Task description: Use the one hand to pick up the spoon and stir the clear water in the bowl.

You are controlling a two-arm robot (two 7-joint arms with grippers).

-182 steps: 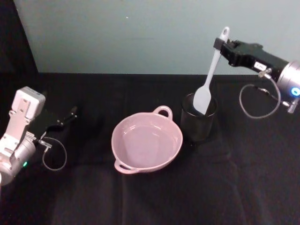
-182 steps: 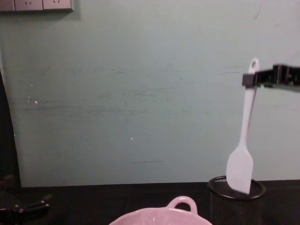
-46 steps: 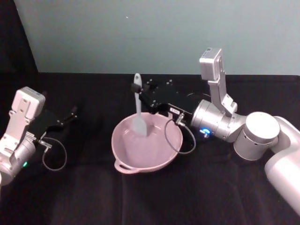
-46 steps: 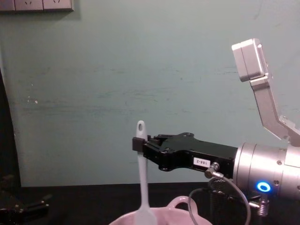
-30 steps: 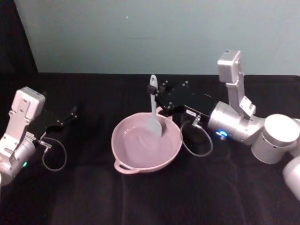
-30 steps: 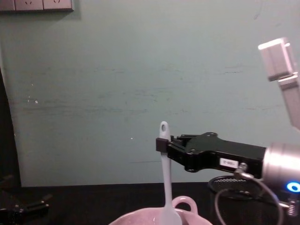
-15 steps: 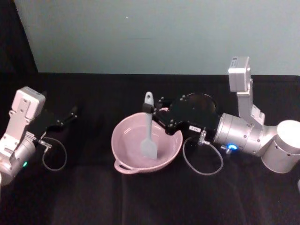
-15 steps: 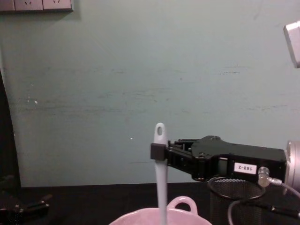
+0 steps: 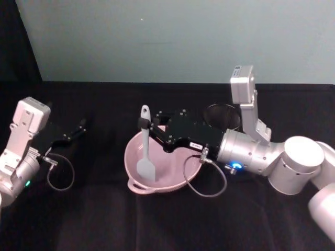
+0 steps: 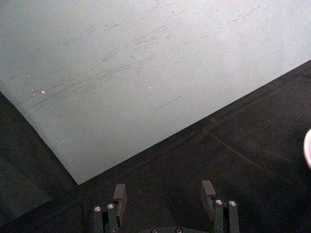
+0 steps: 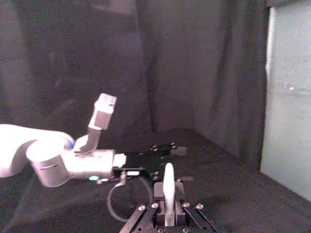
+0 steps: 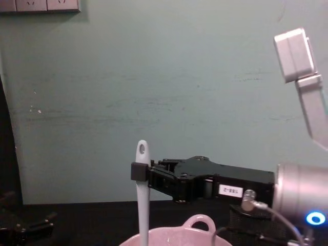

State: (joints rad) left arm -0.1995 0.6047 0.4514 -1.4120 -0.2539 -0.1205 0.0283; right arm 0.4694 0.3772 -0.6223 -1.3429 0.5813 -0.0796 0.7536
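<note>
The right gripper [image 9: 142, 124] clamps the spoon [image 9: 145, 159] just under its end hole, a sound hold for a light, probably flexible tool, blade hanging below into the bowl [image 9: 126, 157], while the left gripper [image 10: 164, 191] sits parked well aside, fingers apart.

One white spoon [image 9: 146, 166], one pink bowl [image 9: 157, 190] with two small loop handles, one black mesh cup [image 9: 220, 112]. One counter [image 9: 104, 219], covered in dark cloth. Two grippers: the right gripper [image 9: 142, 124] and the left gripper [image 10: 164, 193].
</note>
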